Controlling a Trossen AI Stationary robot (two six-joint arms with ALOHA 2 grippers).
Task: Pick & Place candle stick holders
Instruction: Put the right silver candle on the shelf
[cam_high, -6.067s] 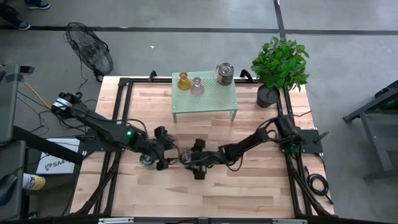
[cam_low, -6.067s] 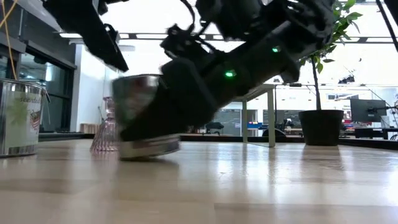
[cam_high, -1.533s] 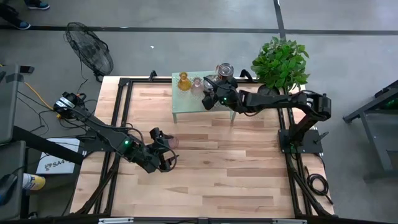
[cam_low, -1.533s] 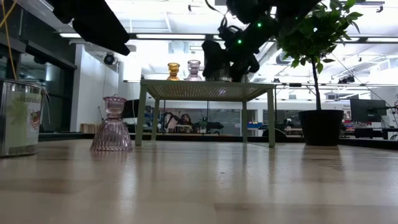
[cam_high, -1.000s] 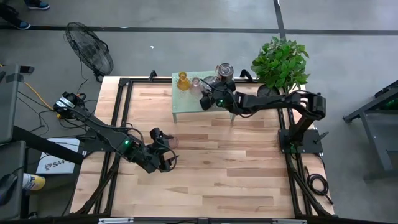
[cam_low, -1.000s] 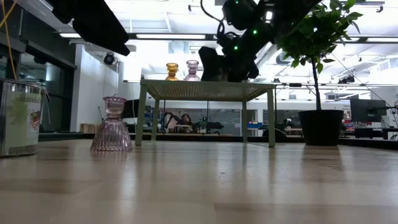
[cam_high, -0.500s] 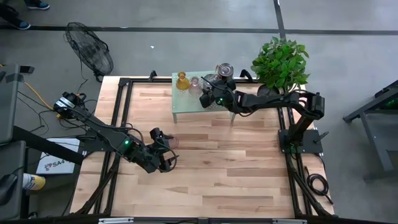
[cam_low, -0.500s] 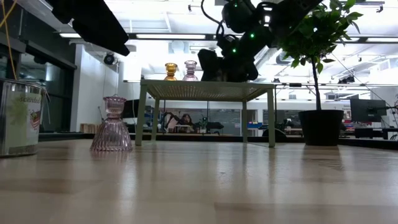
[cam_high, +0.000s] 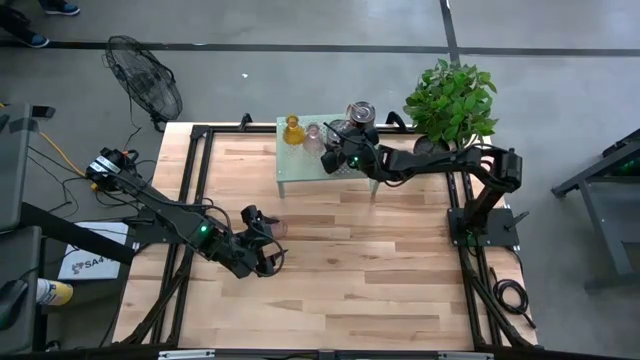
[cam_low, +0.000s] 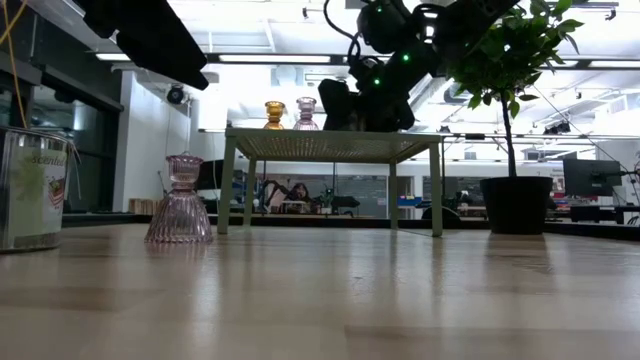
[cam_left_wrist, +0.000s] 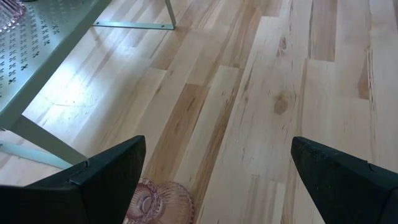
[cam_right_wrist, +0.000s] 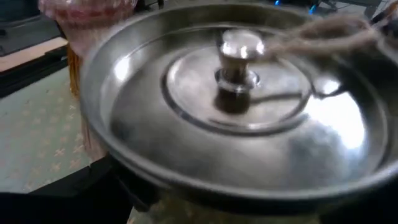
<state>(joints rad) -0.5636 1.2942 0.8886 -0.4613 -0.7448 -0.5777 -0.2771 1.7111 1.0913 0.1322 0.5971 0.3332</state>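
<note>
Right gripper (cam_high: 338, 160): over the green stand (cam_high: 300, 172), jaws apart around a silver holder (cam_right_wrist: 236, 106).
Left gripper (cam_high: 268, 245): well above the table (cam_high: 400, 270), jaws apart above a pink holder (cam_left_wrist: 155, 202).

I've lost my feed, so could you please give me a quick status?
Right gripper on green stand, open around silver holder. Left gripper open over pink holder on table. Nothing blocking.

In the low view, a silvery metal holder (cam_low: 33, 188) is cut off at the left edge. The right wrist view shows a blurred silvery holder (cam_right_wrist: 239, 106) filling most of the frame. The pink glass holder (cam_left_wrist: 157, 200) is cut by the left wrist view's bottom edge.
</note>
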